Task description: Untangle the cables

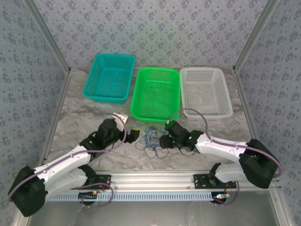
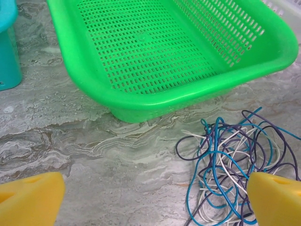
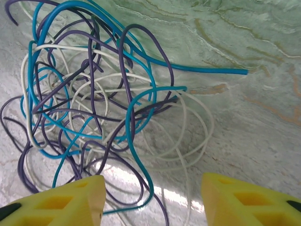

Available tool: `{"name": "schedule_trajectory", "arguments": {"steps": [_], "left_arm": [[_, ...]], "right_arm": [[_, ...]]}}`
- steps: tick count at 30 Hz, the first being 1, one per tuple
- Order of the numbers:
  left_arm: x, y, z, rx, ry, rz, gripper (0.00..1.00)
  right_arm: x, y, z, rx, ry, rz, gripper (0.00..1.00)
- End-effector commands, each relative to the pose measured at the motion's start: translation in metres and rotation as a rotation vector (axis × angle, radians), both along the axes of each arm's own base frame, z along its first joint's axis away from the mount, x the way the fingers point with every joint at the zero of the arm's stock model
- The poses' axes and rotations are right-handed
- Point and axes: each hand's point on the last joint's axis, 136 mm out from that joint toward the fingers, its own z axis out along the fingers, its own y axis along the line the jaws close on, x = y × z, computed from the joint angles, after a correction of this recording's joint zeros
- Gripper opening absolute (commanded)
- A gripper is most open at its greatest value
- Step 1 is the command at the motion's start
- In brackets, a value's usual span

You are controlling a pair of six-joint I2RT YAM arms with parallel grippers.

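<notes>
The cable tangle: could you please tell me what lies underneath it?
Through the loops of the cable tangle the marbled tabletop shows, nothing else. Where blue, purple and white strands pile up at its centre, the lowest ones are covered.

Noted smooth, glossy plastic sheathing on the cables (image 3: 128,123). Found moulded, perforated plastic with a soft sheen on the green basket (image 2: 141,101), the teal basket (image 1: 115,56) and the white basket (image 1: 202,69). Saw a polished, marble-patterned finish on the table (image 2: 94,150), faintly reflective under the light. Made out matt yellow plastic on the left gripper's fingers (image 2: 28,200) and the right gripper's fingers (image 3: 249,202). Noted brushed bare metal on the rail (image 1: 155,181), and glossy white shells on the arms (image 1: 221,149)
</notes>
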Motion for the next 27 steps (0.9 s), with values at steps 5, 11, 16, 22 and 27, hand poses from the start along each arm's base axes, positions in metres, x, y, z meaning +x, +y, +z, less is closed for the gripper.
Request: {"name": "schedule_trajectory", "arguments": {"steps": [5,11,16,22,27], "left_arm": [[-0.006,0.005,-0.001,-0.024,-0.012,0.014,0.99],[-0.01,0.005,-0.005,-0.031,-0.002,0.009,0.99],[-0.011,0.0,-0.001,-0.036,-0.009,-0.016,0.99],[-0.014,-0.016,0.01,-0.044,-0.015,-0.072,0.99],[-0.021,-0.031,0.014,-0.055,-0.008,-0.103,0.99]], "right_arm": [[0.01,0.0,-0.003,-0.007,-0.073,-0.086,0.32],[0.006,-0.007,0.007,-0.007,-0.119,-0.108,0.04],[-0.003,-0.007,0.035,-0.019,-0.193,-0.077,0.0],[-0.01,-0.008,0.071,0.009,-0.253,-0.047,0.0],[-0.01,-0.012,0.104,0.07,-0.293,-0.042,0.0]]}}
